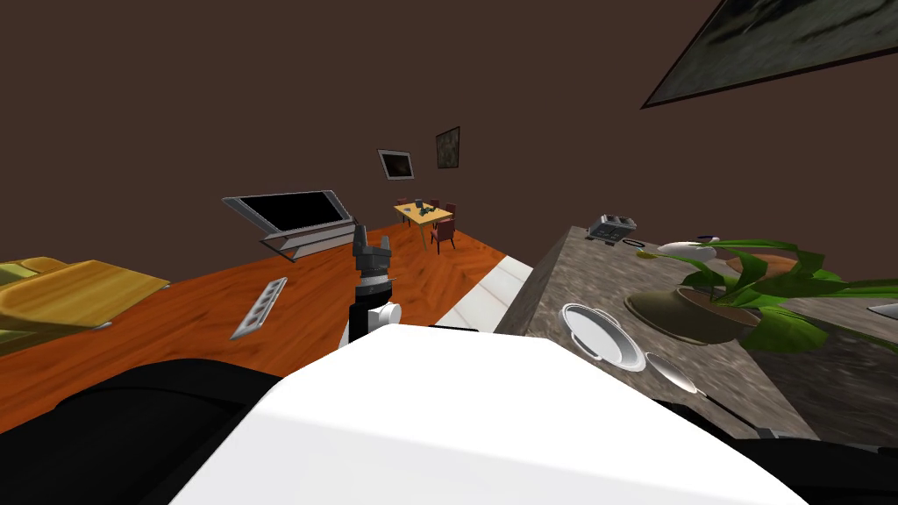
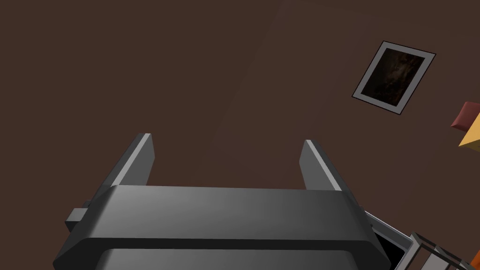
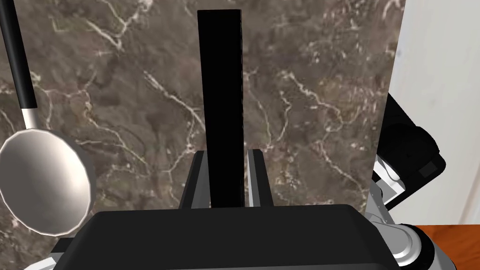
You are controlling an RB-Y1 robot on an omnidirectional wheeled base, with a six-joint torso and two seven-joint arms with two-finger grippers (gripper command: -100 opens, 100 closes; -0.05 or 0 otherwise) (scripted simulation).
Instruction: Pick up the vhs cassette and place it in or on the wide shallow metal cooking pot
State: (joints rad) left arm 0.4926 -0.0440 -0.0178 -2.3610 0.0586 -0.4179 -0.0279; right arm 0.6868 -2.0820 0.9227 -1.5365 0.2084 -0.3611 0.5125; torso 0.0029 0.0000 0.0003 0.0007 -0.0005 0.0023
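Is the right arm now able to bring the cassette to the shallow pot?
Probably yes: the right gripper holds the cassette over the counter, and the pot stands uncovered near that counter's edge.

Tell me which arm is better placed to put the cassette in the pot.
Right: the right gripper is shut on the cassette over the counter holding the pot; the left gripper stands open.

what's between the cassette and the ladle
Nothing: in the right wrist view only bare marbled counter shows between the cassette, clamped in the right tool, and the ladle.
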